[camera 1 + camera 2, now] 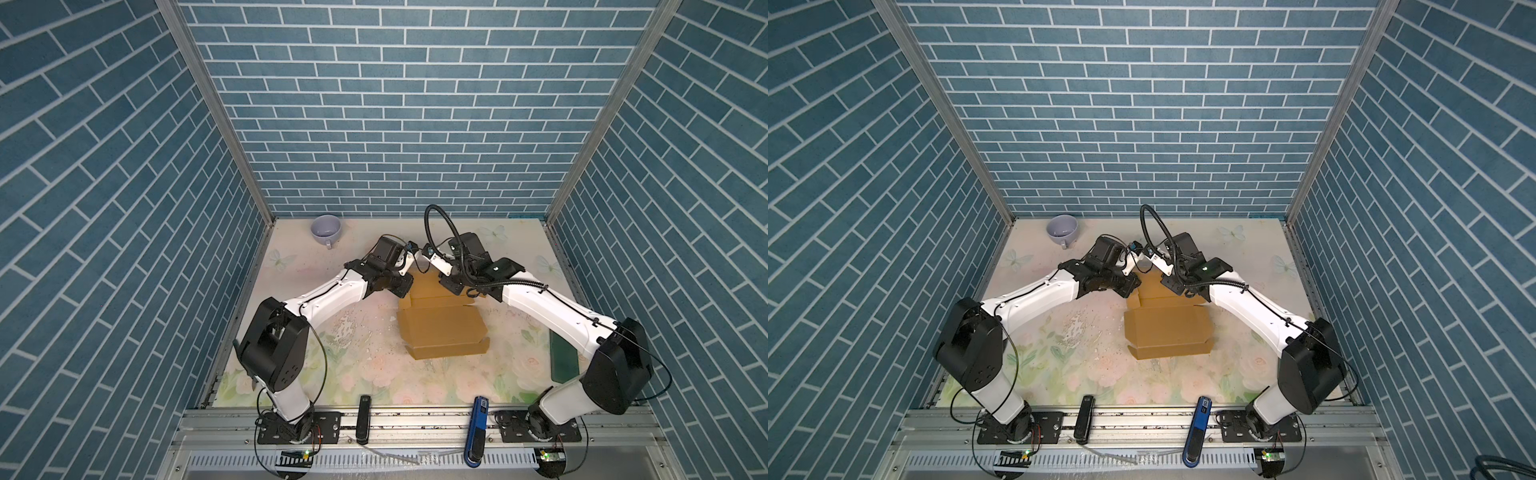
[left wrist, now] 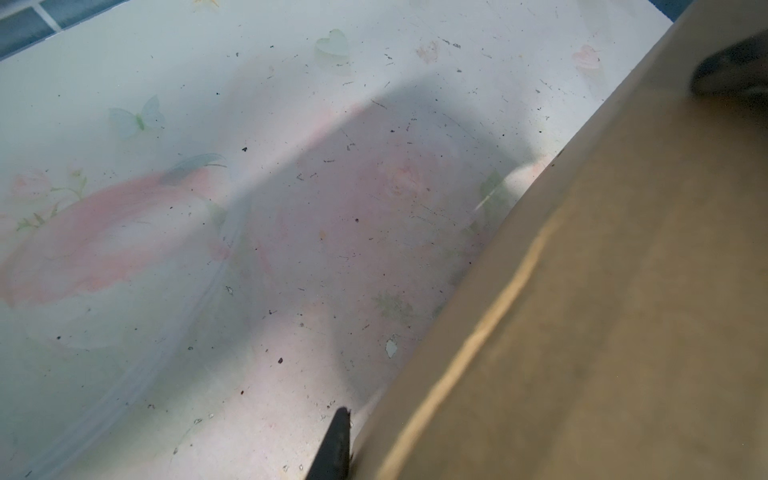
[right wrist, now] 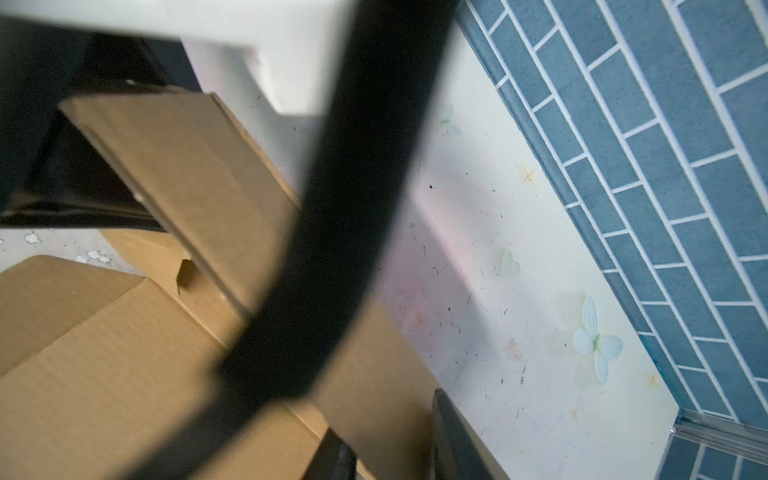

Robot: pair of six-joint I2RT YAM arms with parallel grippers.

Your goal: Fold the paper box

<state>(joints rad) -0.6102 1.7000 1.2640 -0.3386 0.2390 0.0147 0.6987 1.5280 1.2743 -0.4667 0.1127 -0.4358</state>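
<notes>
1. The box lay on the table about the middle, a little to the right, in both top views. Its broad near panel lay flat and its far end rose between the two arms.
2. The left gripper sat at the far-left corner of the box, against the card.
3. In the left wrist view only one finger showed, just beside the blurred card, which hid the other. Whether that gripper pinched the box could not be told.
4. The right gripper sat at the far-right corner of the box.
5. In the right wrist view its fingers stood a little apart, with a raised flap running between them. The blur left it unclear whether they pressed on the flap or merely straddled it.
6. A mug stood in the far-left corner of the table, well apart from the box.
</notes>
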